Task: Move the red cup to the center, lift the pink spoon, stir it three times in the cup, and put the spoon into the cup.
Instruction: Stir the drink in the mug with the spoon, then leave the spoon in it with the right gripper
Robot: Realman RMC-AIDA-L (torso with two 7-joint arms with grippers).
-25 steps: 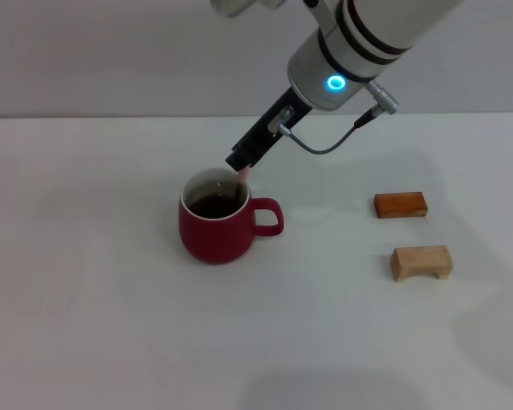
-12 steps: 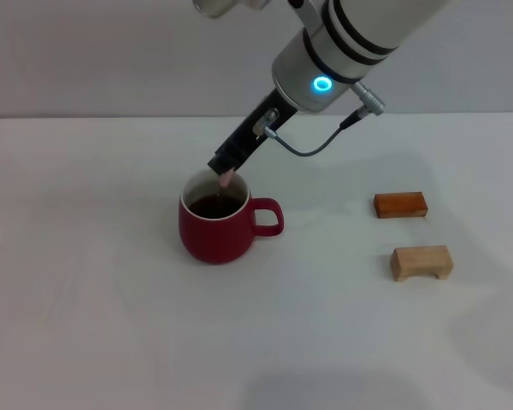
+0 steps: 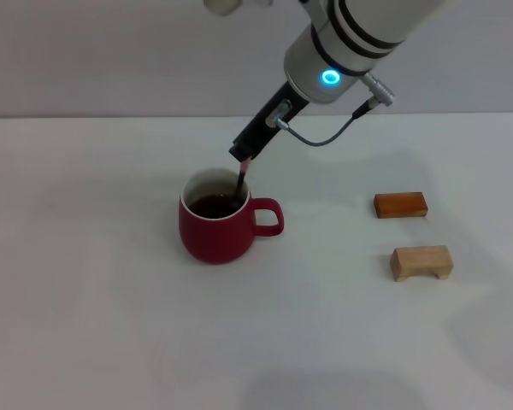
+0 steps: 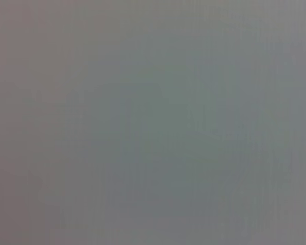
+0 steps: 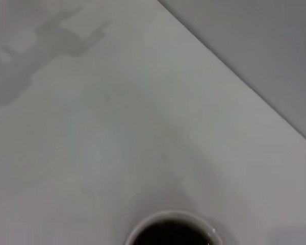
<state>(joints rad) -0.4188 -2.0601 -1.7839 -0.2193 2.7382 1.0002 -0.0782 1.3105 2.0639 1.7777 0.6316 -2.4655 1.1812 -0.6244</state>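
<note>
The red cup [image 3: 215, 232] stands near the middle of the white table, handle to the right, dark liquid inside. My right gripper [image 3: 243, 155] hangs just above the cup's far rim, shut on the pink spoon [image 3: 241, 177]. The spoon's pink handle top shows under the fingers and its metal neck dips into the liquid; the bowl is hidden. The right wrist view catches mostly the white table, with the cup's rim [image 5: 169, 229] and the dark liquid at the bottom edge. The left gripper is not in view; the left wrist view is blank grey.
An orange-brown block [image 3: 401, 205] and a tan wooden block [image 3: 421, 262] lie on the table's right side, apart from the cup. The white table [image 3: 94, 325] ends at a grey wall behind.
The right gripper shifted slightly left over the cup with the spoon, then back to the right; the spoon's neck now shows reaching into the liquid. The cup stayed put.
</note>
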